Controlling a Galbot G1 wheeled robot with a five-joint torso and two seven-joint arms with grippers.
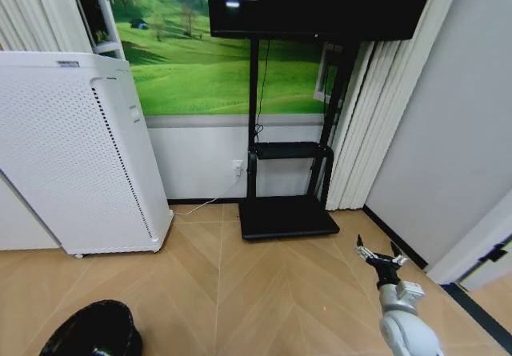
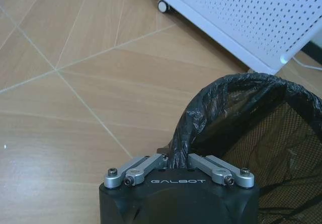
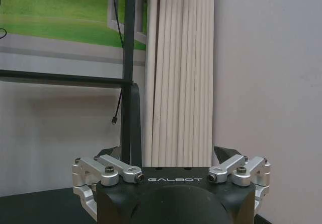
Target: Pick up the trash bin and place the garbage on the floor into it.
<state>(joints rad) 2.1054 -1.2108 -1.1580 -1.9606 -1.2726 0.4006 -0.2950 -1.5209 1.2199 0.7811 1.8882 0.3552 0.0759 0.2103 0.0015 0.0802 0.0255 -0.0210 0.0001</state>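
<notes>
left pincer clamped on the trash bin rim above the floor; right pincer spread apart, empty.

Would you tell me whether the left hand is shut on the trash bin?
Shut: the left hand pinches the trash bin by its bag-covered rim.

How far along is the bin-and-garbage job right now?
Done: the left gripper is shut on the liner-covered rim of the small black round mesh trash bin, low at the robot's left. In hand: holding it. Left: no garbage seen on the tan herringbone floor. Right gripper open, empty, facing the wall.
</notes>
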